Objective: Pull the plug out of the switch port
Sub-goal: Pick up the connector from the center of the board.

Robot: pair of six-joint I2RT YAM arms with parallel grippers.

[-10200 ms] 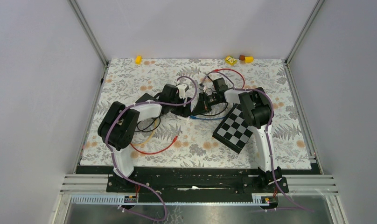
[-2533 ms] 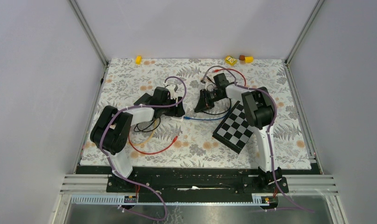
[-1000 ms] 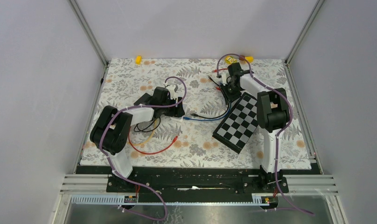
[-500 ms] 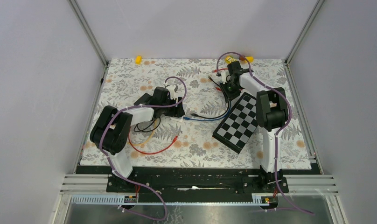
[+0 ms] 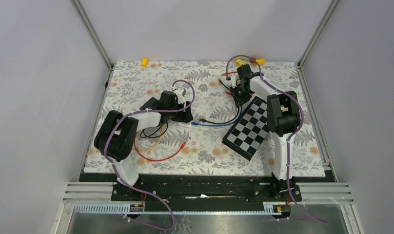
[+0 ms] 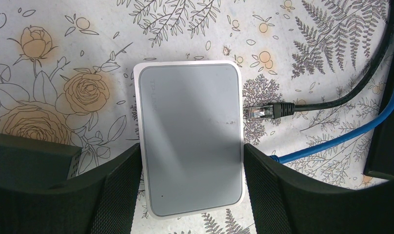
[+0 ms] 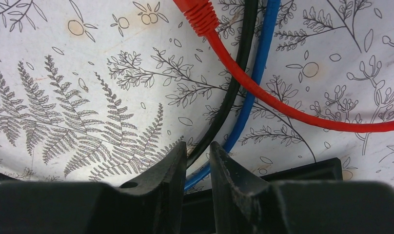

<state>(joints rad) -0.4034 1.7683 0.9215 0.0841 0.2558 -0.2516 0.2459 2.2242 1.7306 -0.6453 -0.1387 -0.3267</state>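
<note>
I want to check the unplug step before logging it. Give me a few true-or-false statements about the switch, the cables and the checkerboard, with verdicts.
1. The black cable's plug sits inside the switch. False: it lies bare on the cloth, just outside the switch's edge.
2. The left fingers flank the switch on two sides. True.
3. The red cable crosses over the black cable and the blue cable. True.
4. The checkerboard lies left of the switch. False: it lies to its right.

Right gripper (image 7: pixel 197 148) relocated from centre to right of centre, jaws narrowed on black cable (image 7: pixel 214 127); plug (image 6: pixel 265 111) now out of switch (image 6: pixel 190 141).
</note>
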